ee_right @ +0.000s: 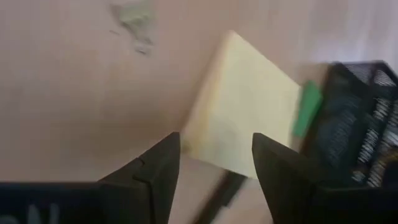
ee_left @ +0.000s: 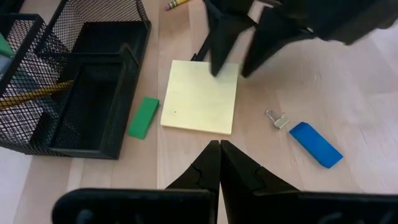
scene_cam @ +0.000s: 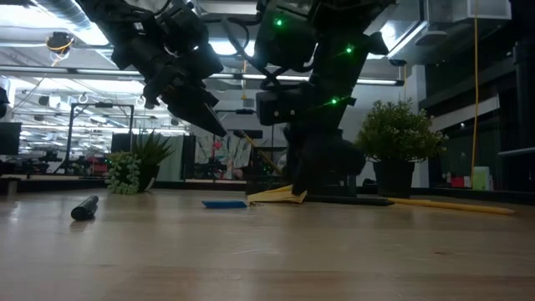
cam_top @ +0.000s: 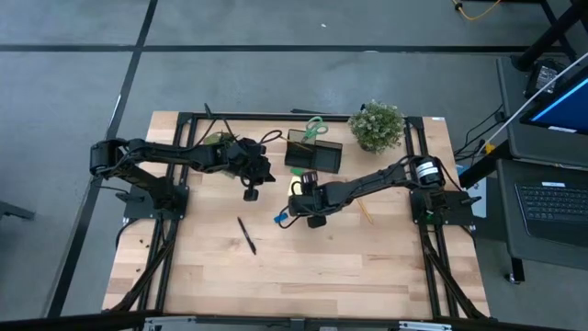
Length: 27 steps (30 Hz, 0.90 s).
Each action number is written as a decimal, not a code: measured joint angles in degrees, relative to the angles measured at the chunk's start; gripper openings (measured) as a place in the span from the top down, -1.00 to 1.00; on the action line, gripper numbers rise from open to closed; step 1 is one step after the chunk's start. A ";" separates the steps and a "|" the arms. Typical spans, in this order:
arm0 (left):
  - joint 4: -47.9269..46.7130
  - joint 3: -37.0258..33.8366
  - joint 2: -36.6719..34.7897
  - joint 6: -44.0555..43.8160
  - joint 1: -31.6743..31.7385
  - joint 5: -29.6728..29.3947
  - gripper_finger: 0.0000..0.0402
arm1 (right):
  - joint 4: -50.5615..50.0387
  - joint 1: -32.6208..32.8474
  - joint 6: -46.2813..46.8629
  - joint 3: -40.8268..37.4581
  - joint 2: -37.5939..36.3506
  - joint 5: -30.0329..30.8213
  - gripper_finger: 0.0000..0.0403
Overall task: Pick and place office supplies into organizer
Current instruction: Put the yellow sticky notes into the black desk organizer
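Note:
The yellow sticky-note pad (ee_left: 200, 96) lies flat on the table beside the black mesh organizer (ee_left: 68, 81). A green eraser (ee_left: 143, 117) lies between the two. My right gripper (ee_left: 233, 70) is open and low over the pad's edge, pointing down, and the pad (ee_right: 242, 124) shows between and ahead of its fingers. My left gripper (ee_left: 219, 155) is shut, holds nothing and hangs raised above the table (scene_cam: 205, 117), near the pad. A blue eraser (ee_left: 316, 144) and a small binder clip (ee_left: 278, 118) lie close by. Green-handled scissors (cam_top: 315, 127) and a pencil (ee_left: 31, 96) stand in the organizer. My right gripper comes at the sticky-note pad from above, its open fingers (ee_left: 217, 59) standing at the pad's edge (ee_left: 217, 78) on the side away from my left arm. Whether the fingertips touch the pad cannot be told. The pad lies flat on the table.
A black pen (cam_top: 246, 234) lies on the near left part of the table, and a pencil (cam_top: 365, 211) lies right of my right gripper. A potted plant (cam_top: 377, 124) stands at the far right of the organizer. Bare wood (cam_top: 367, 276) fills the near side.

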 joint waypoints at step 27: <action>0.00 0.00 0.00 0.00 0.00 0.09 0.99 | -1.91 -0.71 -0.12 0.09 2.02 -0.36 0.17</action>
